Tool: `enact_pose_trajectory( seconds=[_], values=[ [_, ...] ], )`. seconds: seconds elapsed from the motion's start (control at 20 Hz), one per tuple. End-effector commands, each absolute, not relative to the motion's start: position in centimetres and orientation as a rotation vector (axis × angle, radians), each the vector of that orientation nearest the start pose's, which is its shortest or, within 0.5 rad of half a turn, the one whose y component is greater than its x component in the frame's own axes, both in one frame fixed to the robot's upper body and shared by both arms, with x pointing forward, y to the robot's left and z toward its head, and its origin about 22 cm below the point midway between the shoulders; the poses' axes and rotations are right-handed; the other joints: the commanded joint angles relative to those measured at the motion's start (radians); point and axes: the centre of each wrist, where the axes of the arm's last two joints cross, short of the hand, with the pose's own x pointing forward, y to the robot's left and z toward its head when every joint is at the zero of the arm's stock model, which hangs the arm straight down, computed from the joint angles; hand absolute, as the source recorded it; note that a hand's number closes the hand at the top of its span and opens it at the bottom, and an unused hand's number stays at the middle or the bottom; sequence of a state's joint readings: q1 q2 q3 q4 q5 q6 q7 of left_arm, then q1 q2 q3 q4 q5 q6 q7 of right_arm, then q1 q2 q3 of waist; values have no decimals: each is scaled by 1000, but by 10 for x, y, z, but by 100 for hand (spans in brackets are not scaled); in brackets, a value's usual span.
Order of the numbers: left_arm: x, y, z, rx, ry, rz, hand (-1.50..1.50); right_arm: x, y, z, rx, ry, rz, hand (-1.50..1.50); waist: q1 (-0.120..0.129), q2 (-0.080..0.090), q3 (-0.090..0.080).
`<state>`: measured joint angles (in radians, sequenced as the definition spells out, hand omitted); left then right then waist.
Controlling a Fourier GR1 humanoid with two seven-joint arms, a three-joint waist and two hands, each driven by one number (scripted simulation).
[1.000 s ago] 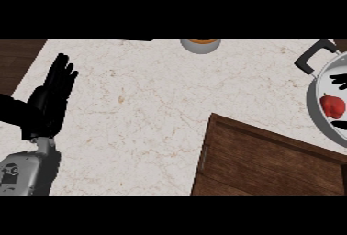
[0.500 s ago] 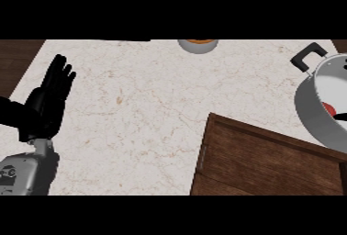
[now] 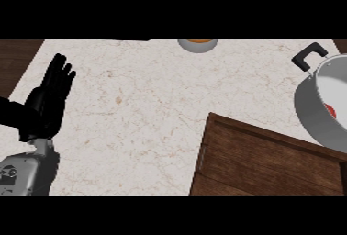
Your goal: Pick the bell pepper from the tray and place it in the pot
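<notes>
We see one left hand (image 3: 49, 98) resting open, fingers straight, at the pale bench's (image 3: 149, 105) left edge. One steel pot (image 3: 324, 108) sits at the right edge, a red sliver of one bell pepper (image 3: 330, 110) inside. One wooden tray (image 3: 264, 163) lies just beside it. One small bowl (image 3: 198, 44) sits at the far edge.

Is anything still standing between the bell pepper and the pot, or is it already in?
Nothing visible is in the way: a red patch, apparently the bell pepper, already lies inside the pot. The left robot hand rests open at the left edge.
</notes>
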<state>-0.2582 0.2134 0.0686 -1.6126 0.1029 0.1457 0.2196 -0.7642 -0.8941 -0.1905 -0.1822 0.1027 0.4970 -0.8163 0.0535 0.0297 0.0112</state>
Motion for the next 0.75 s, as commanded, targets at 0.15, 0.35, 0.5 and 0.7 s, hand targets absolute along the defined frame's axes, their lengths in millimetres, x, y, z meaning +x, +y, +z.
enact_pose_trajectory(
  seconds=[0.15,0.35,0.5,0.7],
  values=[
    [296,265,96,141,-1656,41,0,298,-560,142,-95,-1827,371,-150,6,5,4],
    [293,268,97,158,-1662,38,0,291,-566,144,-95,-1790,398,-150,11,3,6],
    [291,269,91,160,-1655,51,0,287,-569,149,-100,-1810,396,-150,7,2,6],
    [293,268,92,151,-1660,47,0,285,-569,146,-95,-1804,379,-150,3,8,8]
  ],
)
